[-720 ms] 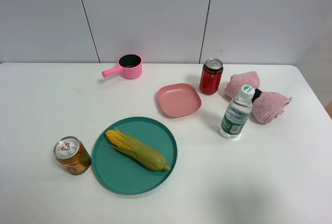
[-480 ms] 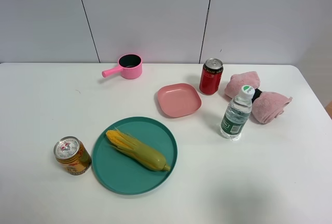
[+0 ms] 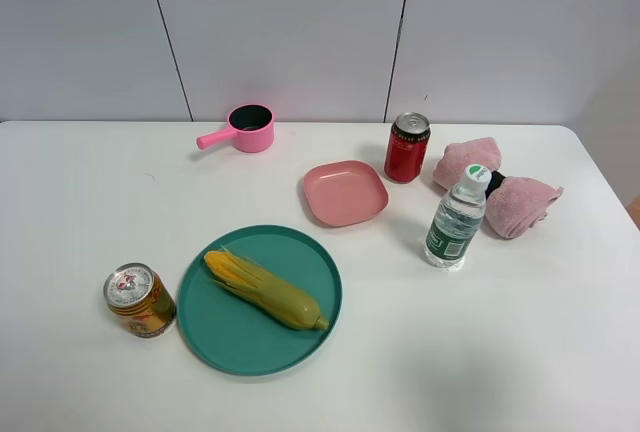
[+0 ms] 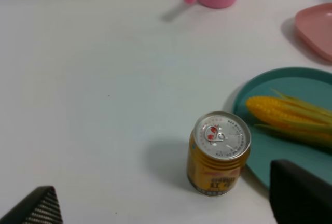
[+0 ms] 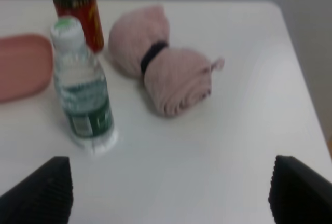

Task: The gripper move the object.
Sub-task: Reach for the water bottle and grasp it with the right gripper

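The clear water bottle with a green label and white-green cap stands upright on the white table, right of the middle. It also shows in the right wrist view, a little blurred. My right gripper is open and empty, with its black fingertips wide apart, short of the bottle and off to one side of it. My left gripper is open and empty, short of the gold-orange can. No arm shows in the exterior high view.
A red soda can and a rolled pink towel stand just behind the bottle. A pink square plate, a pink saucepan, a teal plate holding corn, and the gold-orange can are on the table.
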Tool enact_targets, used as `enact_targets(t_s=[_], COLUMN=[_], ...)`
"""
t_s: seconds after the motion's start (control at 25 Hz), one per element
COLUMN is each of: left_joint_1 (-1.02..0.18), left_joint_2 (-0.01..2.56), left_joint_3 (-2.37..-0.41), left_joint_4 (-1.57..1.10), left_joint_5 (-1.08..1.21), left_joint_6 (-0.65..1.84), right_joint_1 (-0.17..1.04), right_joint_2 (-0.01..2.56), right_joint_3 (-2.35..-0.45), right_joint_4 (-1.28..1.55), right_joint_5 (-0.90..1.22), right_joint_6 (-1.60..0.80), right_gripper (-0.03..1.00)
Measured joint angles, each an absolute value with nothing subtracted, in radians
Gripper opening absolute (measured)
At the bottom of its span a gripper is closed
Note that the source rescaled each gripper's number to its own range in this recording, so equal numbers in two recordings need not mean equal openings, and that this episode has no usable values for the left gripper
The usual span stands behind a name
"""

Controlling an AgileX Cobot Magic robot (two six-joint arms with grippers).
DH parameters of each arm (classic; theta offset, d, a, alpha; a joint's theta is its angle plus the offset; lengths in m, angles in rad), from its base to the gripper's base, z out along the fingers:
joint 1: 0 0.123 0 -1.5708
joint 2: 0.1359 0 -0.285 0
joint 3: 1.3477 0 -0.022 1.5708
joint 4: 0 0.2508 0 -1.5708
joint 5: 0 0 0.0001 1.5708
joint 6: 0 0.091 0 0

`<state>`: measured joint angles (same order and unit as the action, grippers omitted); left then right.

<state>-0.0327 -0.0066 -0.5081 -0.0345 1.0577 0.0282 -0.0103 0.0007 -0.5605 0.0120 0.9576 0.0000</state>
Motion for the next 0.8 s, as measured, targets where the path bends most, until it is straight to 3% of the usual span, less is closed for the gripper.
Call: enact_targets(t_s=[0.2, 0.52, 0.8], left_joint_1=[-0.033, -0.033, -0.033], left_joint_2=[-0.007, -0.007, -0.007], left_joint_3=[-0.508, -0.508, -0.508], left_joint_4=[-0.034, -0.034, -0.034], left_joint_5=[1.058, 1.058, 1.058], left_joint_6=[0.028, 0.028, 0.028], right_joint_1=[-0.010, -0.010, 0.003], right_joint_2=[0.106, 0.487, 0.786], right_joint_3=[-0.596, -0.596, -0.596], right_joint_4=[0.013, 0.022, 0.125], right_joint_5=[0.837, 0.546, 0.491], right_joint_6=[-0.019, -0.059, -0.150], right_gripper=[0.82, 0.82, 0.82])
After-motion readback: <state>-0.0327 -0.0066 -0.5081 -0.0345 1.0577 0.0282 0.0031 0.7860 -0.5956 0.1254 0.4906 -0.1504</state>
